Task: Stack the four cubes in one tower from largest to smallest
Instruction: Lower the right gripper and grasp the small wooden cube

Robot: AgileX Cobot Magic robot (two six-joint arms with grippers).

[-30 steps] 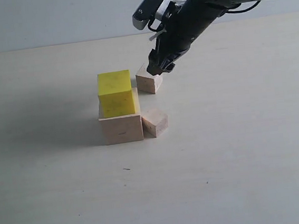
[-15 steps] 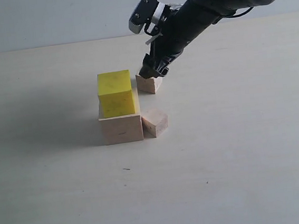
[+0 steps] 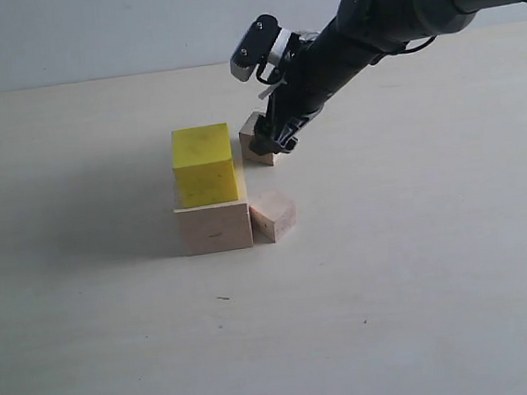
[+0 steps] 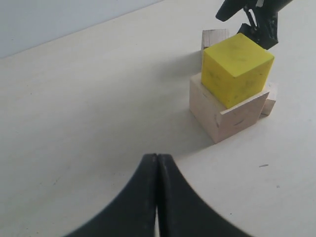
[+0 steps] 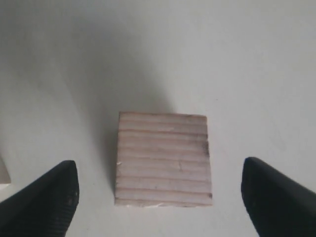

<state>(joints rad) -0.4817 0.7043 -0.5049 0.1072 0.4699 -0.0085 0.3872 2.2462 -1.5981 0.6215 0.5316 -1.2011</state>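
The bright yellow cube (image 3: 204, 164) sits on the large pale wood cube (image 3: 213, 227), offset toward its front. One small pale wood cube (image 3: 273, 215) rests on the table against the large cube's right side. The other small cube (image 3: 255, 148) lies behind, partly hidden by my right gripper (image 3: 268, 141). In the right wrist view that cube (image 5: 163, 163) lies between the wide-open fingers (image 5: 54, 197) of my right gripper (image 5: 159, 162), with gaps on both sides. My left gripper (image 4: 157, 158) hovers shut and empty, well short of the yellow cube (image 4: 237, 69).
The pale table (image 3: 420, 266) stretches bare around the cubes, with a light wall behind. The right arm (image 3: 385, 8) slants in from the upper right over the far small cube.
My right gripper has come down and slightly left onto the far small cube, and its jaws have spread wider. The cubes and the left gripper have not moved.
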